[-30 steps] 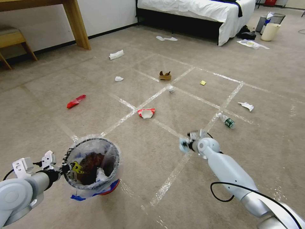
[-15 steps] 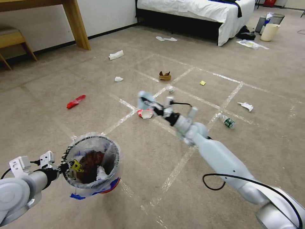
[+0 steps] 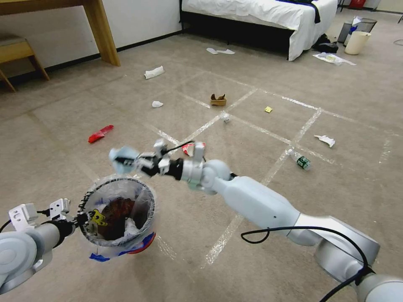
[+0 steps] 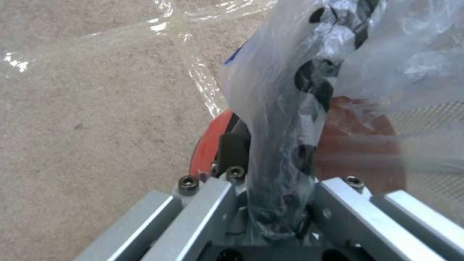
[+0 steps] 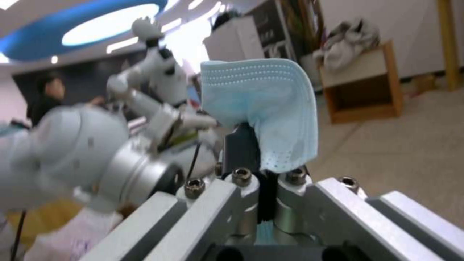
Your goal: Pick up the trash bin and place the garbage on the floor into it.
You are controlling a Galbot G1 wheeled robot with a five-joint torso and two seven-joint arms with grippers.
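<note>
The trash bin (image 3: 117, 216), black mesh lined with a clear bag and holding some litter, hangs just above the floor (image 3: 235, 138) at the lower left. My left gripper (image 3: 82, 219) is shut on its near rim; the left wrist view shows the gripper (image 4: 282, 159) pinching rim and bag (image 4: 290, 83) over the red base (image 4: 207, 142). My right gripper (image 3: 128, 161) is shut on a pale blue face mask (image 3: 118, 157), just above the bin's far rim. In the right wrist view the mask (image 5: 270, 108) stands up from the gripper (image 5: 253, 152).
Garbage lies on the carpet: a red wrapper (image 3: 100, 134), white tissues (image 3: 154, 72) (image 3: 325, 139), a cardboard tray (image 3: 218, 100), a paper bowl (image 3: 195, 147) behind my right arm, a bottle (image 3: 299, 160). A bed (image 3: 260, 12), a table leg (image 3: 103, 33) and a cream bucket (image 3: 357, 42) stand far off.
My right arm has swung left and up from the carpet at mid right, carrying the mask to just over the bin. The bin has shifted slightly.
</note>
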